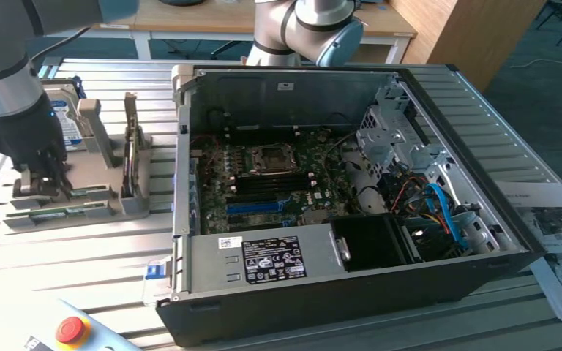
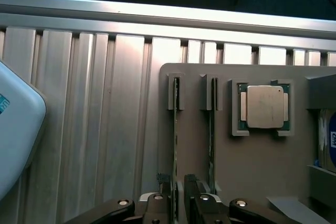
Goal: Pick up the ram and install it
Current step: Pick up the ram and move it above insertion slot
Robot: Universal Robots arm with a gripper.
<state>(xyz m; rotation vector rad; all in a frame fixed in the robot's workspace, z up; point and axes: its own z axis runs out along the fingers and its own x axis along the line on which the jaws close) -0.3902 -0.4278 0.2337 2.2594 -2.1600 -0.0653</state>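
Note:
The ram (image 2: pixel 176 145) stands on edge in a slot of the grey holder (image 2: pixel 252 171), a thin green stick seen from its edge. My gripper (image 2: pixel 177 188) is down over its middle, one finger on each side with a small gap, so it is open around the stick. In the exterior view the gripper (image 1: pixel 42 184) sits low on the holder (image 1: pixel 129 205) at that view's left, over the ram (image 1: pixel 84 193). A look-alike second green stick (image 2: pixel 211 145) stands in the neighbouring slot, apart from the fingers.
A square silver processor (image 2: pixel 262 106) lies in the holder's pocket, with a hard drive (image 1: pixel 69 121) at its back. The open computer case (image 1: pixel 339 292) fills the middle, its motherboard (image 1: pixel 271 183) exposed. A box with a red stop button (image 1: pixel 71 330) lies near the front.

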